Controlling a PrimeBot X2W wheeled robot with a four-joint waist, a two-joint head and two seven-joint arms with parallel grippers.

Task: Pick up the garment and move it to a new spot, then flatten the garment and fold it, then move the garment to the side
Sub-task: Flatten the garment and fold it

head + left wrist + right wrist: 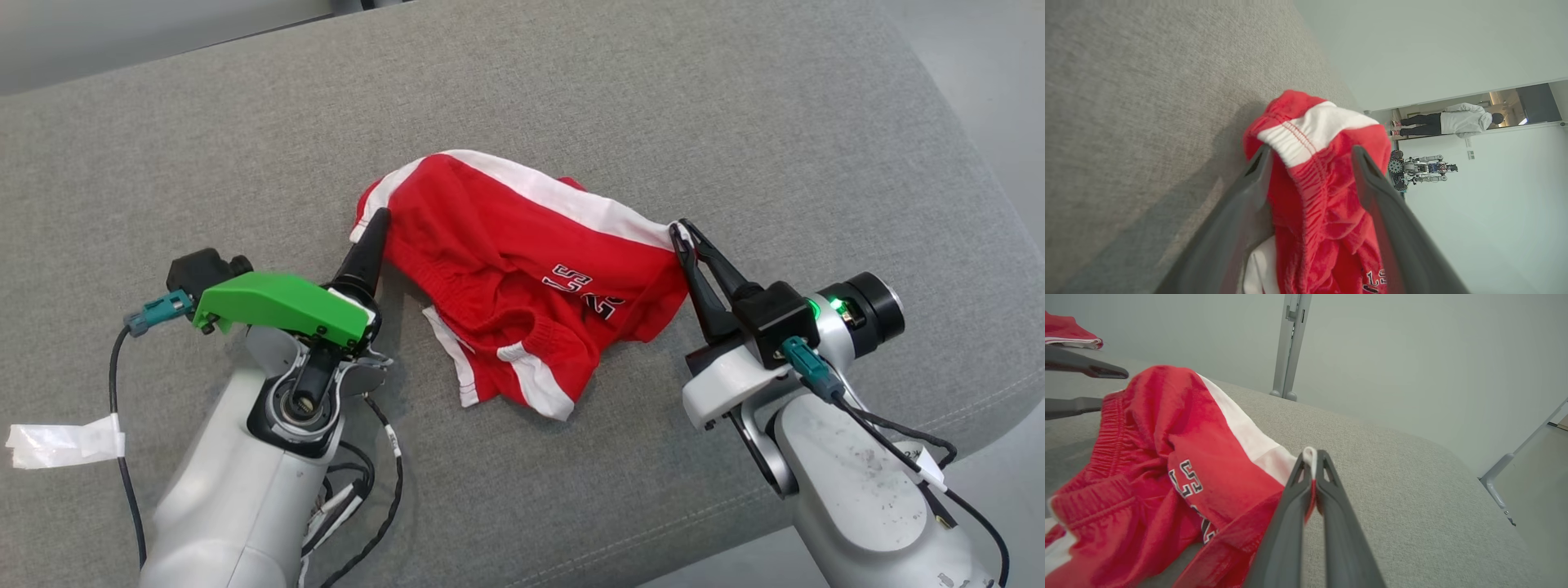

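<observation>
**Red shorts on a grey cushion, one corner pinched, the other about to be taken**

Head view: a crumpled red garment (pixel 506 269) with white side stripes and black-and-white lettering lies in the middle of a wide grey cushion (pixel 735 98). The left gripper (pixel 377 219) reaches in from the lower left, its dark fingers at the garment's left edge. The right gripper (pixel 682 229) comes in from the lower right, its fingers pressed together on the white edge at the garment's right corner.

Left wrist view: the left gripper (pixel 1311 152) has its fingers spread wide, one on each side of a raised fold of the garment (pixel 1327 228), where the gathered waistband and a white stripe stand up. The cloth sits between them, but they are not clamped on it.

Right wrist view: the right gripper (pixel 1310 454) pinches a thin sliver of white hem right at its fingertips. The rest of the garment (pixel 1167 465) slopes away to the left in loose folds, and the left gripper (pixel 1114 387) shows there with its fingers apart.

Risks, as a judgement: the right hold is shallow and near the tips, so a pull or lift could slip the hem free. The left fingers straddle a bunched fold, so closing may catch several layers and leave the garment twisted instead of flat.
</observation>
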